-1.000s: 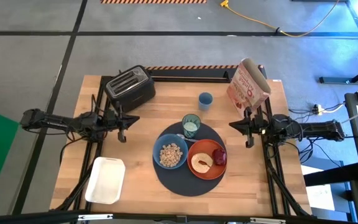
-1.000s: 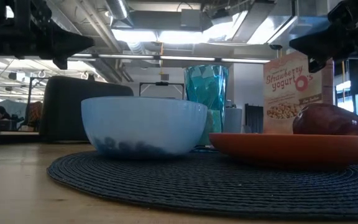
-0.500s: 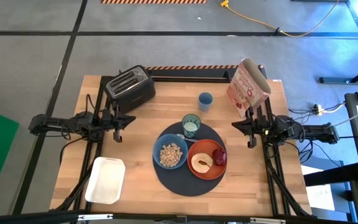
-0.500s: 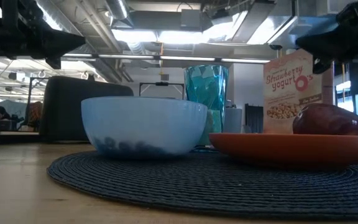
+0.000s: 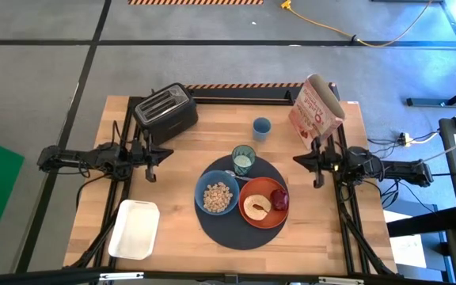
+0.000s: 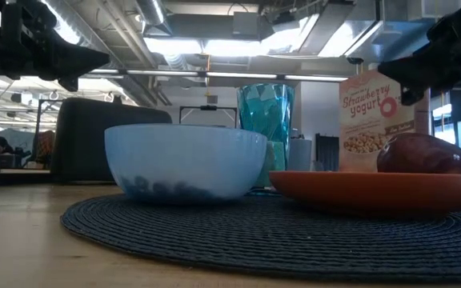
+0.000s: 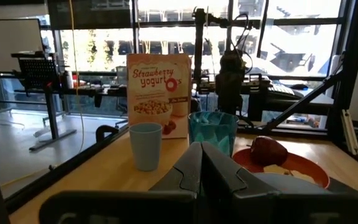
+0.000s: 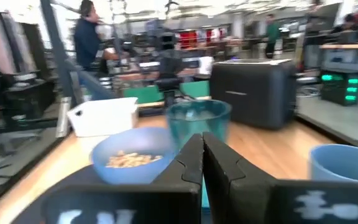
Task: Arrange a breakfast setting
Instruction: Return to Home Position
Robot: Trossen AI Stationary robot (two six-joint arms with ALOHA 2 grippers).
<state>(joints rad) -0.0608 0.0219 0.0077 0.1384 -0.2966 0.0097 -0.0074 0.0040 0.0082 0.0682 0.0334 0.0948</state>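
The dark blue-grey mat [image 5: 236, 231] lies on the table's middle. On it stand the blue bowl [image 5: 216, 196] with cereal and the orange plate [image 5: 266, 219], which bears the round toasted bread [image 5: 255, 208] and the dark-red fruit [image 5: 279, 198]. The teal glass [image 5: 244, 160] stands on the mat's far edge. A silver spoon shows between the bowl and the glass. My left gripper [image 5: 168, 152] hovers shut and empty left of the mat, pointing toward the table's right edge; its fingers meet in the left wrist view [image 7: 197, 147]. My right gripper [image 5: 296, 159] hovers shut and empty right of the glass, pointing left [image 8: 199, 138].
The black toaster [image 5: 165, 111] stands at the far left, the red-and-white cereal box [image 5: 317, 107] at the far right, and a small blue cup [image 5: 261, 127] between them. A white tray [image 5: 134, 229] lies at the near left. People show in the room behind.
My left gripper has drawn back a little toward the table's left edge, still shut and level. The things on the mat have not moved.
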